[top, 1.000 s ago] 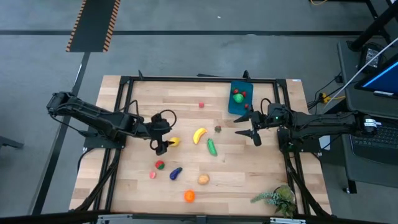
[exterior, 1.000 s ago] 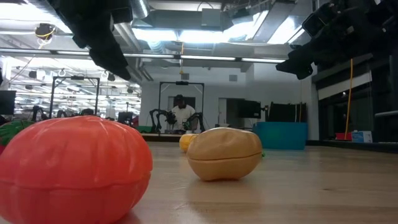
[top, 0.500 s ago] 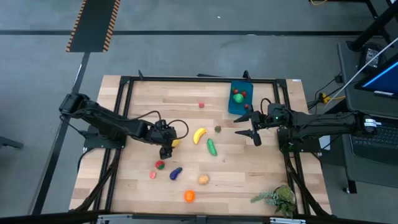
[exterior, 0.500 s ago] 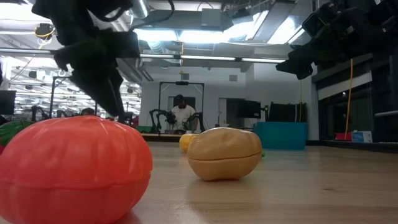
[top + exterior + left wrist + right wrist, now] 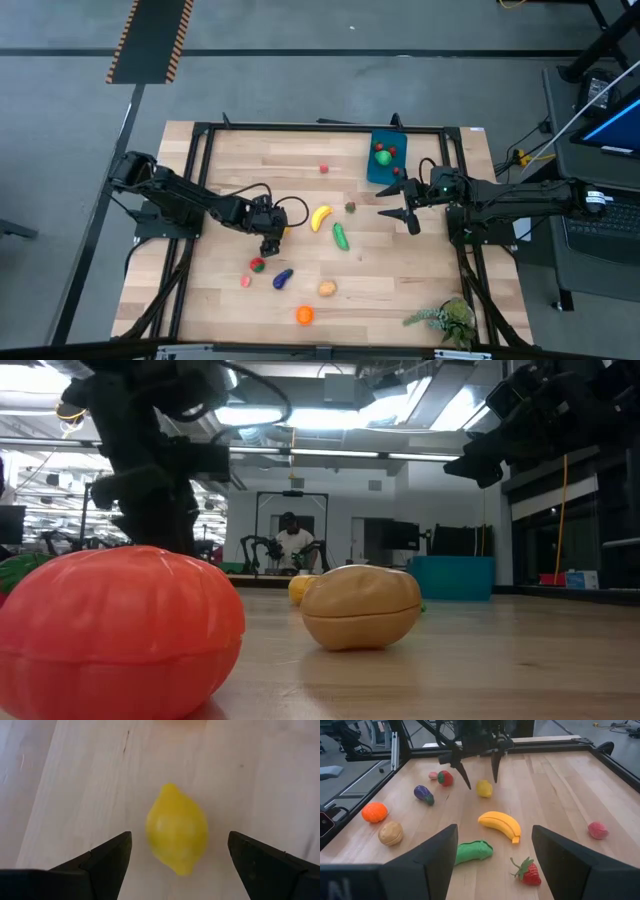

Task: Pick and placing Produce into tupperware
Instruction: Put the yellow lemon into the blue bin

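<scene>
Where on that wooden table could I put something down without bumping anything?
The table's widest bare patch lies in the far corner on the left arm's side, bordered by the frame and the small red piece. Another lies between the orange and the plant sprig. It is crowded mid-table around the lemon, banana and cucumber.

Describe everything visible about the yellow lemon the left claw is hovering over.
The lemon is a small, smooth, glossy yellow toy, plastic by its look, oval with a pointed nub at each end. It lies on its side on the bare wooden table, just left of the banana. The left claw hangs open above it, one finger on each side, neither touching it. Nothing else touches it.
</scene>
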